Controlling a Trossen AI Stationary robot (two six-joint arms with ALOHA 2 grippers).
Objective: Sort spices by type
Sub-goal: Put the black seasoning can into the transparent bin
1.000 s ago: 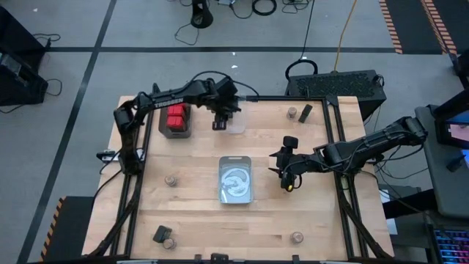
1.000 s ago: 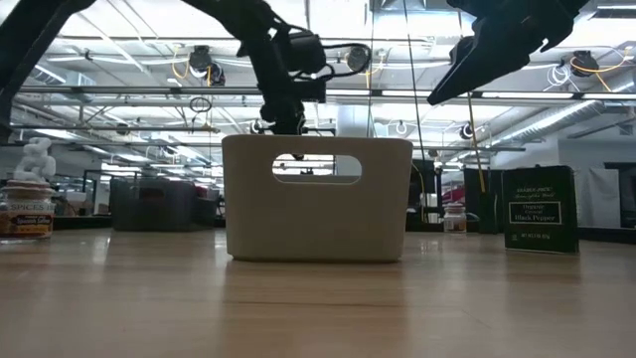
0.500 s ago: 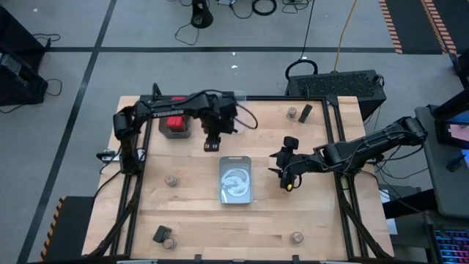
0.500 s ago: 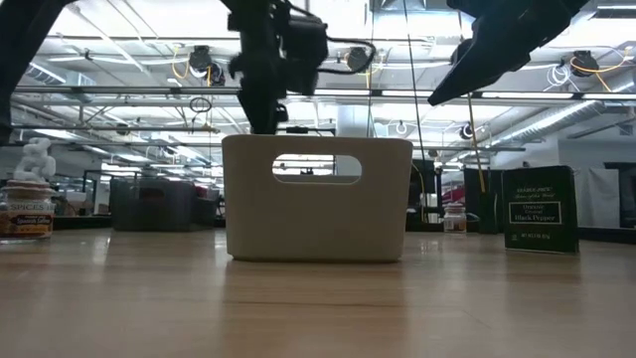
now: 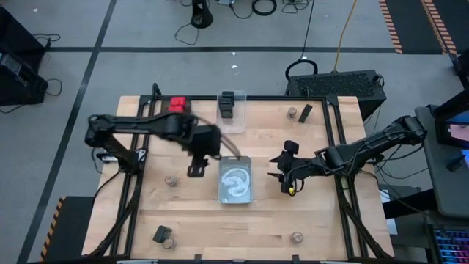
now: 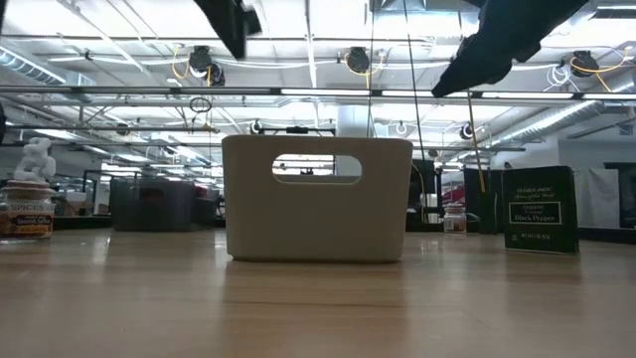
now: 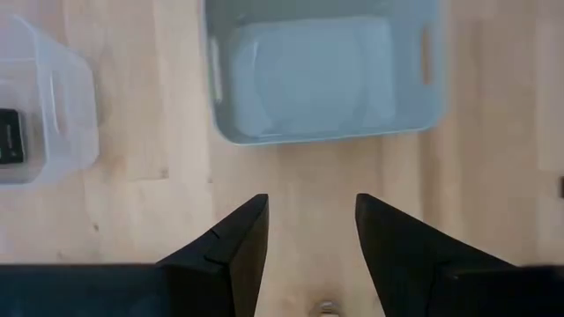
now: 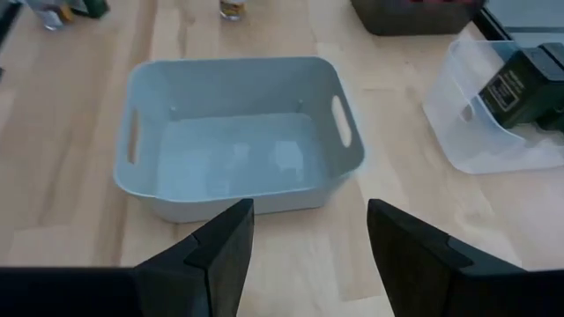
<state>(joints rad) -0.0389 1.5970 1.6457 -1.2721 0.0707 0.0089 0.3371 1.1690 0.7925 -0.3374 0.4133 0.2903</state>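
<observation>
My left gripper [image 5: 195,170] hangs open and empty above the table, just left of the pale grey bin [image 5: 236,180]; its fingers [image 7: 251,229] frame bare wood in front of that bin [image 7: 322,75]. My right gripper [image 5: 284,182] is open and empty too, just right of the bin [image 8: 238,132]. A black spice box [image 8: 515,84] lies in the clear bin [image 5: 231,110] at the far edge. Red boxes [image 5: 176,105] sit at the far left. Round jars [image 5: 171,180] [image 5: 297,237] and black boxes [image 5: 160,233] [image 5: 305,111] stand loose on the table.
In the low view the grey bin [image 6: 316,199] stands in the middle, a black pepper box [image 6: 540,209] to its right and a jar [image 6: 28,209] at the left. Another jar [image 5: 292,112] stands at the far right. Bare wood lies along the near edge.
My left gripper has swung away from the clear bin at the far edge toward the near side and the table's left, rising as it went, and now hangs beside the grey bin. Its fingers stay open. The right arm has kept still.
</observation>
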